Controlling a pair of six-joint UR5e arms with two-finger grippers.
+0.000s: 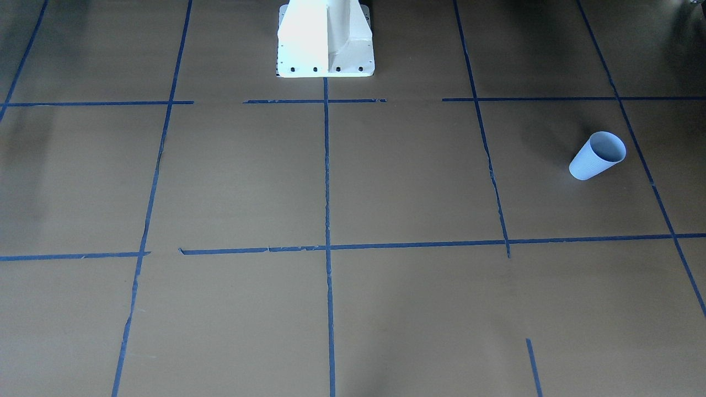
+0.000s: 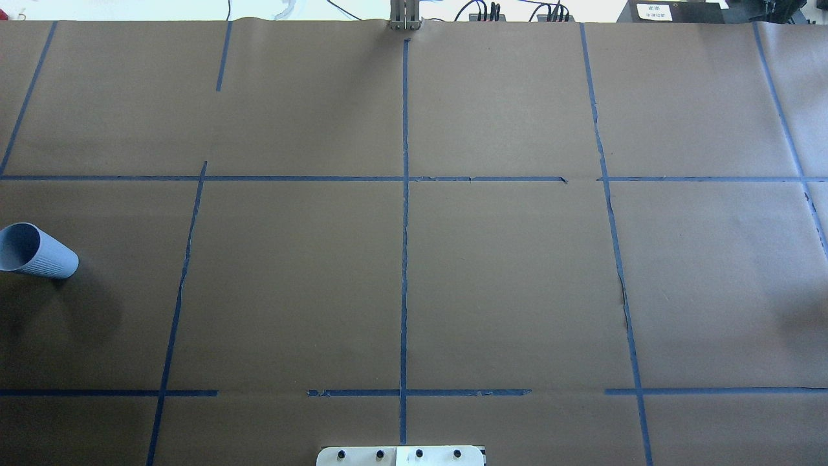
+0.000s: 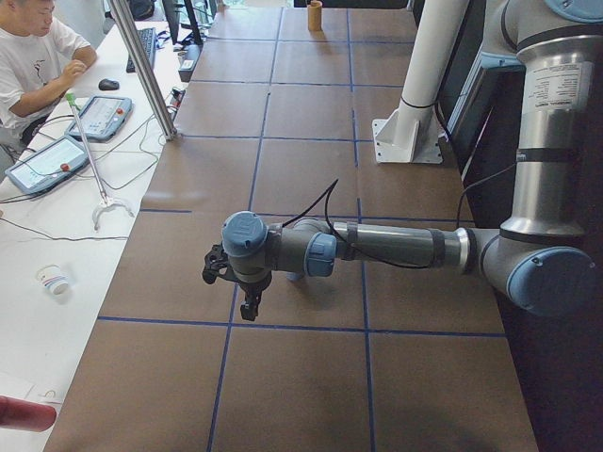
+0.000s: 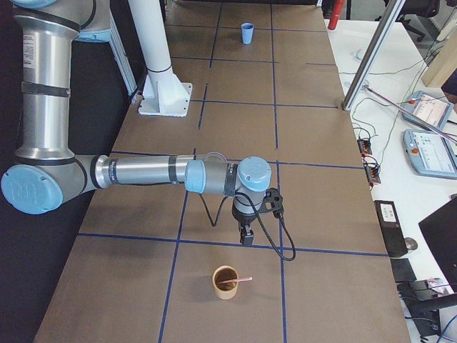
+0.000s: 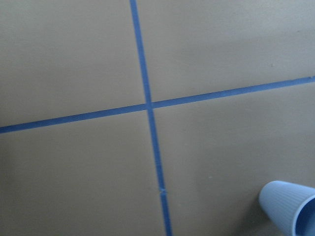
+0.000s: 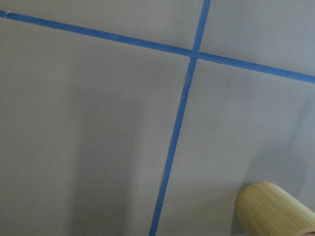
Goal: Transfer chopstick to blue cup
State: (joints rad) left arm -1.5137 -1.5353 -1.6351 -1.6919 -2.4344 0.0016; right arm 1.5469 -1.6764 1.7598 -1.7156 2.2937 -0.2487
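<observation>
The blue cup (image 1: 597,155) stands on the brown table at the robot's far left; it also shows in the overhead view (image 2: 35,251), the exterior right view (image 4: 247,33) and the left wrist view (image 5: 290,206). A tan bamboo cup (image 4: 226,281) with a pinkish chopstick (image 4: 241,279) stands at the far right end and shows in the right wrist view (image 6: 275,209). The left gripper (image 3: 249,311) hangs above the table near the blue cup. The right gripper (image 4: 246,239) hangs just short of the bamboo cup. Both grippers are open.
The white robot pedestal (image 1: 325,38) stands at the table's robot-side edge. Blue tape lines divide the table into squares. A side bench with tablets (image 3: 52,160), a metal post (image 3: 141,66) and a seated operator (image 3: 28,56) lies beyond the far edge.
</observation>
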